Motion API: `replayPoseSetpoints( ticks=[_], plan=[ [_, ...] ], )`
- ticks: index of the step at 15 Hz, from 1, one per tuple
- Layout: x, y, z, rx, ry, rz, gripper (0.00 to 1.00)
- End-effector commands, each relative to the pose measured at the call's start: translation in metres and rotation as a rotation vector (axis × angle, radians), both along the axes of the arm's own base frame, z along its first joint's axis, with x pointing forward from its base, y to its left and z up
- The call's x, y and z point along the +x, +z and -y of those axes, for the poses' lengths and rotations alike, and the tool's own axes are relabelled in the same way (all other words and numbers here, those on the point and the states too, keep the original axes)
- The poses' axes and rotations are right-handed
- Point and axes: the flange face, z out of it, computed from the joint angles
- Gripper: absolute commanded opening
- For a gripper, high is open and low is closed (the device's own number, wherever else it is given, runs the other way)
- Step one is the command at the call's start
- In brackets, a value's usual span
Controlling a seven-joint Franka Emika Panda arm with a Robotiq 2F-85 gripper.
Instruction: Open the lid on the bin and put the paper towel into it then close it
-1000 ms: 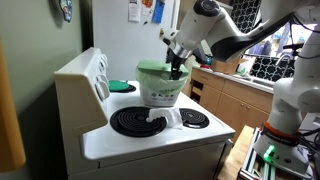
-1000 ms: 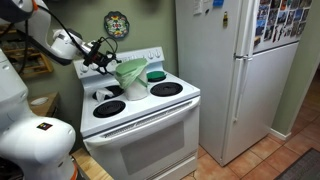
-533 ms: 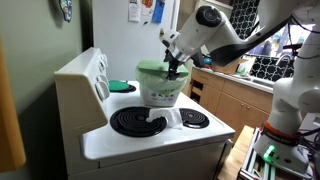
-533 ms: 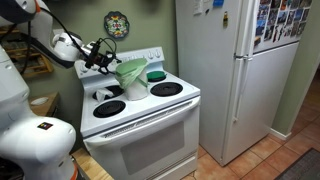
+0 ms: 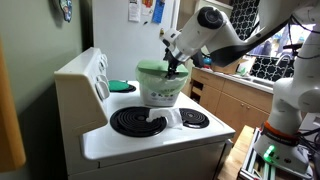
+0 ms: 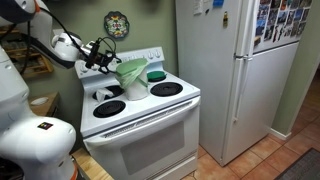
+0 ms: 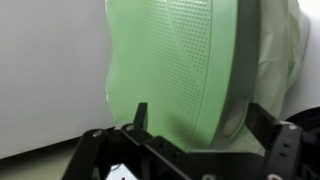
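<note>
A small white bin [image 5: 160, 92] with a green perforated lid [image 5: 153, 68] stands on the stove top; both exterior views show it [image 6: 131, 87]. The lid [image 6: 130, 70] is closed. My gripper [image 5: 177, 63] is at the lid's edge, also seen from the side [image 6: 108, 58]. In the wrist view the green lid [image 7: 180, 60] fills the frame and my gripper [image 7: 200, 122] is open, with a finger on each side of the lid's lower part. A crumpled white thing, perhaps the paper towel [image 6: 105, 92], lies on the stove beside the bin.
The white stove [image 5: 150, 135] has black coil burners [image 5: 132, 121]. A green object [image 6: 155, 75] sits on a back burner. A white fridge [image 6: 230, 70] stands beside the stove. Wooden cabinets [image 5: 235, 100] are beyond it.
</note>
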Motion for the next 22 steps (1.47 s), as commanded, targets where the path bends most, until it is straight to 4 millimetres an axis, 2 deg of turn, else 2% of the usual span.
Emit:
replayPoseSetpoints(
  ticks=[1, 15, 18, 22],
  plan=[
    [-0.006, -0.012, -0.004, 0.004, 0.030, -0.012, 1.00],
    [0.004, -0.017, 0.001, -0.022, 0.055, 0.006, 1.00],
    [0.005, -0.007, 0.004, -0.027, 0.050, 0.027, 1.00],
    [0.002, 0.020, 0.010, -0.032, 0.045, 0.078, 1.00]
  ],
)
